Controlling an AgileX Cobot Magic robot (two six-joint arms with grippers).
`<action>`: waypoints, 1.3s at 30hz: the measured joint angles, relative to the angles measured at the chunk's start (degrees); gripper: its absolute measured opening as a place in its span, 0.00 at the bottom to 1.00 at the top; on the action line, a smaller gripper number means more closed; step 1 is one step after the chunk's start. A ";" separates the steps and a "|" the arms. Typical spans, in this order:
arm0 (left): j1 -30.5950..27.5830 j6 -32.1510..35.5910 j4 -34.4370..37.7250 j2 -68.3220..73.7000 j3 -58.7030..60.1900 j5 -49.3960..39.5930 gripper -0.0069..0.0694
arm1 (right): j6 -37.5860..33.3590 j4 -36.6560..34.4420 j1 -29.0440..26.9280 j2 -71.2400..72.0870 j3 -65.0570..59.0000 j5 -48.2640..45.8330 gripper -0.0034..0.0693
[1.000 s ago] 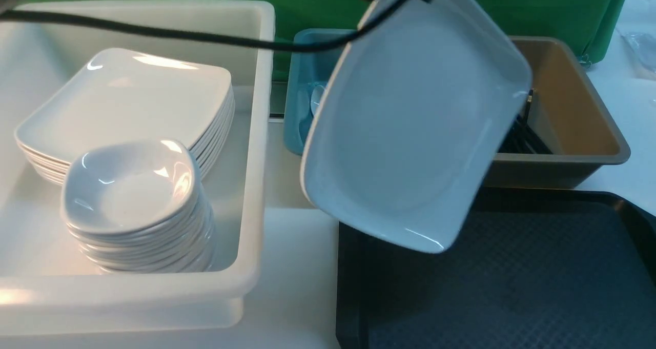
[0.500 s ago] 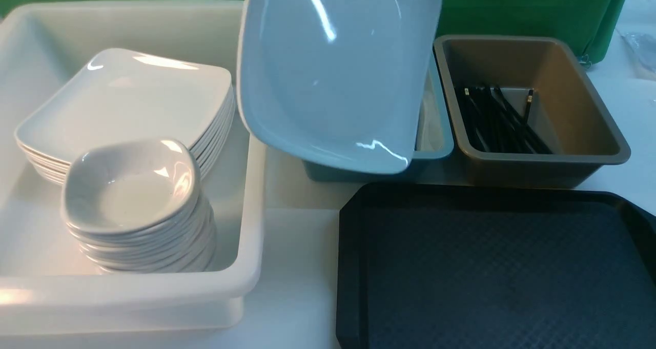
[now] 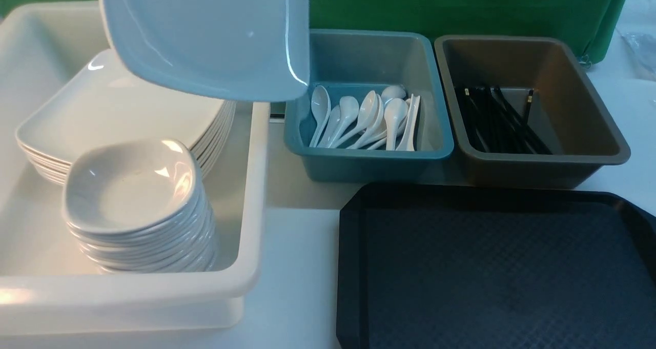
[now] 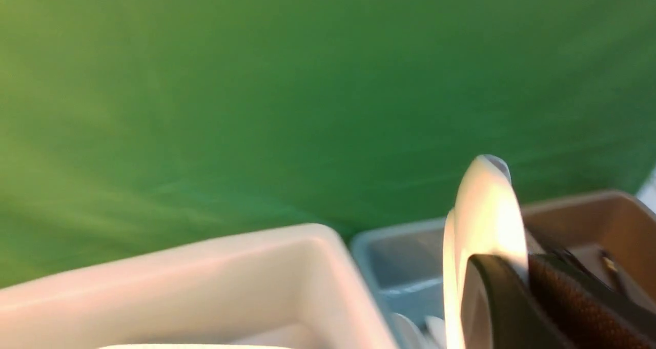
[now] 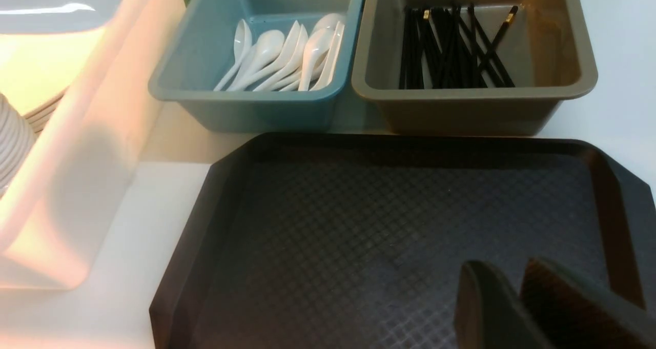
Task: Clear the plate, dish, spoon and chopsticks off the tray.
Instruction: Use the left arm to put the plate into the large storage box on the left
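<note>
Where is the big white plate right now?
In the front view, the plate is held up at the left, above the stacked plates in the white bin.

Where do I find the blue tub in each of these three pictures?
Front view: the blue tub is just above centre, spoons inside.
Left wrist view: low and right of centre, partly hidden behind the plate in the jaws.
Right wrist view: near the top, left of centre.
Shared landmark: the brown tub, beside the blue one in all three.
</note>
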State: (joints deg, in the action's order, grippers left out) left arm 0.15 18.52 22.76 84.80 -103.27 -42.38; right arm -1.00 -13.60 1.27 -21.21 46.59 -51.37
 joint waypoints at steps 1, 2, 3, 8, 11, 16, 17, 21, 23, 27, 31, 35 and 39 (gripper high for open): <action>-1.62 -0.13 0.07 -0.24 0.00 0.00 0.12 | 0.00 0.00 0.00 0.00 0.00 0.00 0.24; -2.73 -0.26 0.07 -0.36 0.00 -0.06 0.12 | 0.00 0.00 0.00 0.00 0.00 0.00 0.24; -4.71 -0.40 0.08 -0.36 0.00 -0.06 0.12 | 0.00 0.00 0.00 0.00 0.00 0.00 0.24; -11.20 -0.83 0.13 -0.36 0.00 -0.24 0.12 | 0.00 0.00 0.00 0.00 0.00 0.00 0.24; -14.91 -1.43 0.06 -0.36 0.00 -0.24 0.12 | 0.00 0.00 0.00 0.00 0.00 0.00 0.24; -19.89 -2.01 2.32 0.97 0.00 0.03 0.13 | 0.00 0.00 0.00 0.00 0.00 0.00 0.24; -20.55 -2.06 3.11 1.66 0.00 0.03 0.13 | 0.00 0.00 0.00 0.00 0.00 0.00 0.24; -21.64 -2.20 5.72 5.19 0.00 -0.09 0.13 | 0.00 0.00 0.00 0.00 0.00 0.00 0.24; -21.65 -2.20 6.23 6.11 0.00 -0.09 0.13 | 0.00 0.00 0.00 0.00 0.00 0.00 0.24; -21.71 -2.56 8.26 10.02 0.00 0.42 0.13 | 0.06 0.00 0.00 0.00 0.00 0.00 0.24; -21.83 -4.18 8.79 12.76 0.00 1.19 0.13 | 0.06 0.00 0.00 0.00 0.00 0.00 0.25; -21.83 -5.33 9.56 15.49 0.00 2.59 0.13 | 0.19 0.00 0.00 0.00 0.00 0.00 0.25; -21.83 -6.60 10.59 16.64 1.31 5.95 0.13 | 0.61 0.00 0.00 0.00 0.00 0.65 0.25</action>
State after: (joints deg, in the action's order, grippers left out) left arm -21.68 11.92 33.35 101.44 -101.96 -36.44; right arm -0.39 -13.60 1.27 -21.21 46.59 -50.72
